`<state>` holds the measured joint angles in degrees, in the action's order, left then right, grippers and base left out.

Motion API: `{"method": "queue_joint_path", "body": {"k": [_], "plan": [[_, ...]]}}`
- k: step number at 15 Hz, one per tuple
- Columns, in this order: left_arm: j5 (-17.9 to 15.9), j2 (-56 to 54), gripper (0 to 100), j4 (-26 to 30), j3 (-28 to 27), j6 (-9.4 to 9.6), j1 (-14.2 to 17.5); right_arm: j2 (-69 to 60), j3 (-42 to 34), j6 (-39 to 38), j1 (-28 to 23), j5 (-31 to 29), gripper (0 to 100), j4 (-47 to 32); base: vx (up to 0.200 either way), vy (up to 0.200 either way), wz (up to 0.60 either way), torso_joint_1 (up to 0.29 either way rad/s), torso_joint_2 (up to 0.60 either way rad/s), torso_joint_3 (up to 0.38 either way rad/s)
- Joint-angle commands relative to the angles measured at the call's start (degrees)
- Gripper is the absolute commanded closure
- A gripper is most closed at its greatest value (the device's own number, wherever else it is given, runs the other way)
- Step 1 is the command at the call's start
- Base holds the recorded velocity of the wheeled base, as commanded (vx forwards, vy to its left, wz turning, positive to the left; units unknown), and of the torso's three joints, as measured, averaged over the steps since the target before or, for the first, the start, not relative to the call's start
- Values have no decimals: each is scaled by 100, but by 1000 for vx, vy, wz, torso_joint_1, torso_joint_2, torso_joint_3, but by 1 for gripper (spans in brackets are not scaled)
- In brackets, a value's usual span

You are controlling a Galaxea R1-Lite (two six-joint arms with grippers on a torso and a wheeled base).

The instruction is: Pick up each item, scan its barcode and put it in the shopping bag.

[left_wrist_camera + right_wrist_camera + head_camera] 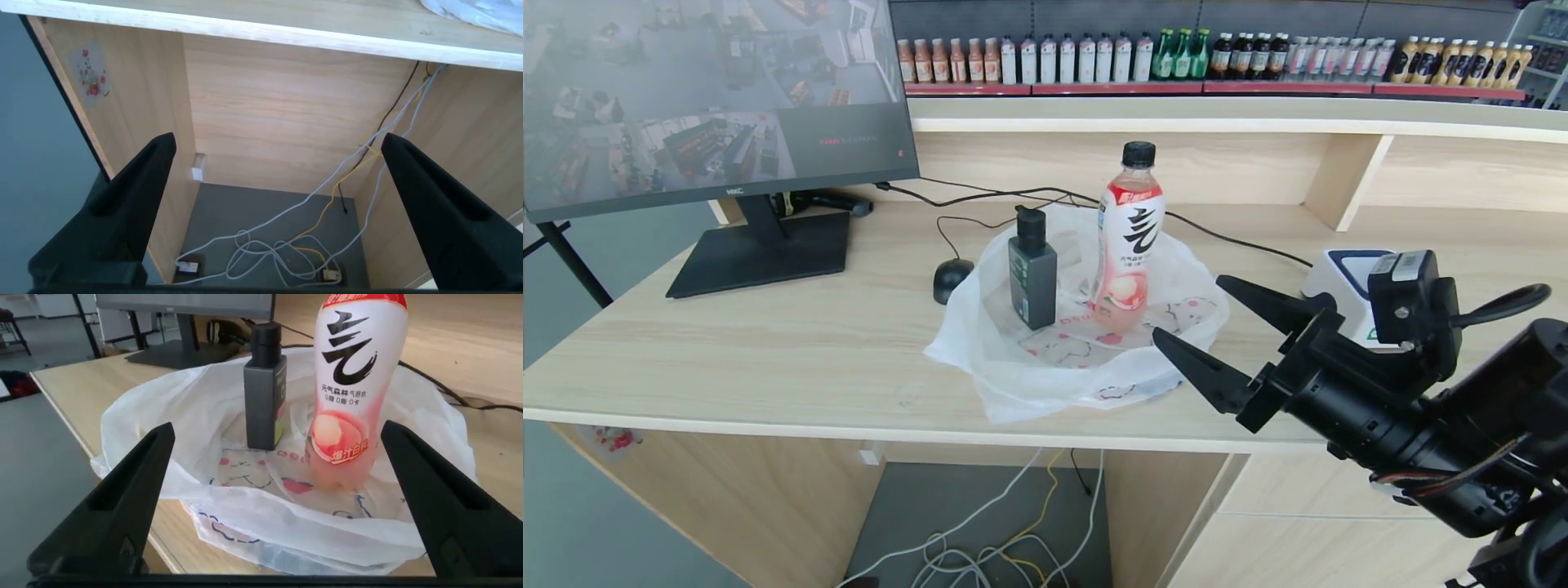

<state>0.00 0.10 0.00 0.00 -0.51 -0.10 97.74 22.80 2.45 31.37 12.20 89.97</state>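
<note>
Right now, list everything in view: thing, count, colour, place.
pink drink bottle: one, black cap, upright in the shopping bag.
pump bottle: one, dark green, upright in the bag beside it.
shopping bag: one, white, open on the counter.
mouse: one, black, at the bag's left.
monitor: one, black, counter's left end.
barcode scanner: one, white and blue, counter's right side.
shelf bottles: many, mixed colours, back wall.
cables: several, under the counter.
right gripper: black, open, near the bag.
left gripper: black, open, below the counter edge.
</note>
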Motion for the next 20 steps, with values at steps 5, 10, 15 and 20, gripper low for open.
{"method": "queue_joint_path", "body": {"k": [5, 10, 15, 20], "plan": [[0, -1, 0, 0, 0, 7, 1, -36, 6, 1, 1, 1, 0, 3, 0, 0, 0, 0, 0, 0], [-9, -1, 0, 0, 0, 60, 1, -19, 32, 1, 1, 1, 0, 3, -120, -120, 0, 7, 3, 3], [0, -1, 0, 0, 0, 34, 1, -89, -12, 1, 1, 1, 0, 3, -200, -200, 0, 1, 1, 4], [0, -1, 0, 0, 0, 34, 1, -98, -47, 1, 1, 1, 0, 3, -200, -200, 0, 2, -1, 2]]}}
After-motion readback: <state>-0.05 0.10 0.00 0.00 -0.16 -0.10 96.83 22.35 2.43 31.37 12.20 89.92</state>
